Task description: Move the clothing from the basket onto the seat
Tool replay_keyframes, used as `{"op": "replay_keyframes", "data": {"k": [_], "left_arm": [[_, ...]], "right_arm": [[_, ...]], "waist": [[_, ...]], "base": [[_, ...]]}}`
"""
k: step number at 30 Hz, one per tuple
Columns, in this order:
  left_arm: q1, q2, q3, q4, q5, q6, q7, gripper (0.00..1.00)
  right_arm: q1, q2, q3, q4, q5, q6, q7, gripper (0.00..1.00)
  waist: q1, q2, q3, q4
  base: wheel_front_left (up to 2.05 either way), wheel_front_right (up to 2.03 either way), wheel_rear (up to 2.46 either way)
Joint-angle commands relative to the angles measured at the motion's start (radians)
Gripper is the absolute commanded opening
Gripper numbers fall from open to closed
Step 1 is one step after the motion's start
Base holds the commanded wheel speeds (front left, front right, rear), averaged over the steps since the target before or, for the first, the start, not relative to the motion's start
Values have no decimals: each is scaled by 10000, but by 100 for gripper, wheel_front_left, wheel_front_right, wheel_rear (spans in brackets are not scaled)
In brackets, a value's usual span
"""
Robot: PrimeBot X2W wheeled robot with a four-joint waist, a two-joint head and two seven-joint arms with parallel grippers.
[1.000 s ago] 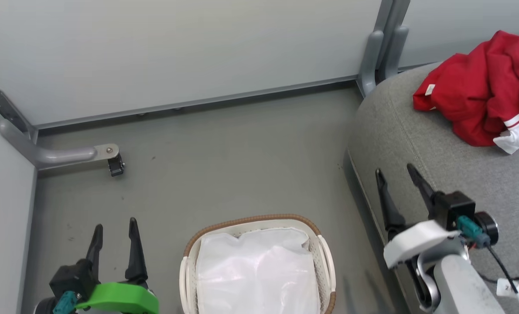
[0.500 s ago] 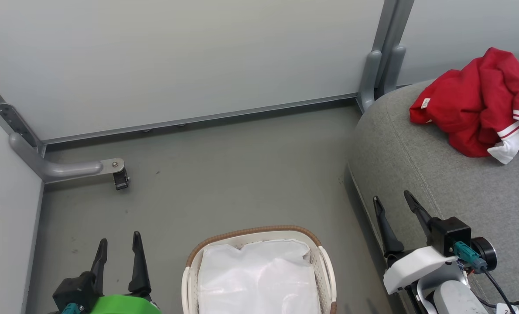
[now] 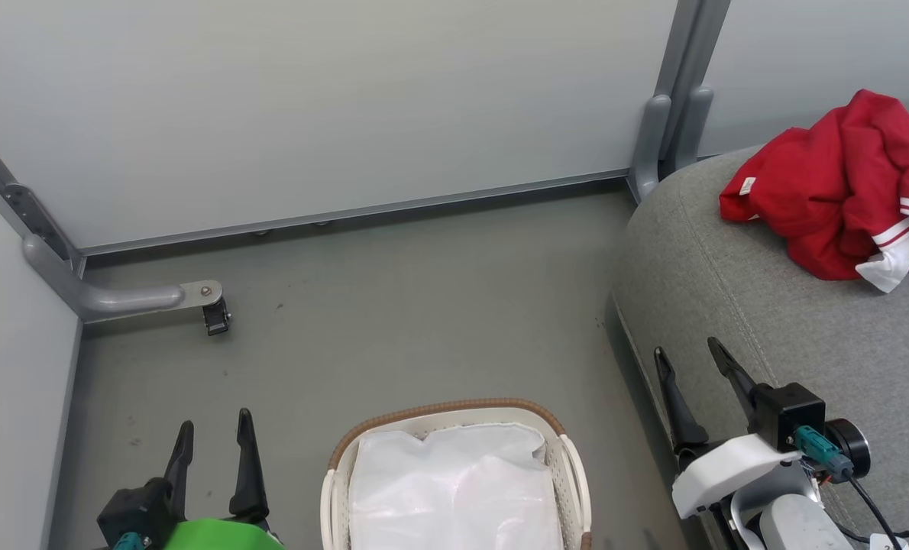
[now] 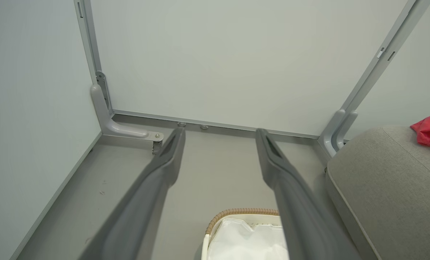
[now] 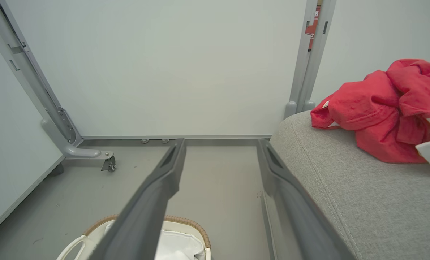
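Oval white perforated plastic basket (image 3: 441, 408) with brown woven rim sits on floor (image 3: 393, 305), holds a thin white sheet (image 3: 454, 489); crumpled bright red clothing (image 3: 829, 191) with white trim lies on large grey fabric seat (image 3: 775, 321); left gripper (image 3: 215, 420) and right gripper (image 3: 686, 347) both spread wide, gripping nothing.

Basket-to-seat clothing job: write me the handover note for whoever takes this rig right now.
Left gripper: open, empty, beside the basket, on its left.
Right gripper: open, empty, by the edge of the seat nearest the basket.
Clothing: red heap lying on the seat, apart from both grippers.
Basket: on the floor; the part in view holds a white sheet, no red fabric.
Done: clothing is on the seat.
Left: check the basket's near end, cut off in the head view; otherwise nothing.
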Motion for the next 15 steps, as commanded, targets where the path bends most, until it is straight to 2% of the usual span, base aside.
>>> {"op": "replay_keyframes", "data": {"k": [1, 2, 6, 15], "left_arm": [[157, 5, 6, 47, -132, -43, -6, 100], [2, 0, -4, 40, -34, -14, 2, 0], [0, -19, -39, 387, -67, -13, 12, 0], [-202, -19, 172, 367, -1574, -108, 467, 0]], "right_arm": [[115, -36, -8, 18, 43, -15, -5, 100], [4, 0, -3, 2, 11, 0, 0, 0], [160, 50, 8, 323, 31, 2, 18, 0], [184, 44, -239, 223, 1763, 1, 463, 0]], "waist": [[1, 0, -2, 3], [1, 0, -2, 2], [1, 0, -3, 4], [1, 0, -13, 0]], "base": [[0, 0, 0], [0, 0, 0], [0, 0, 0], [0, 0, 0]]}}
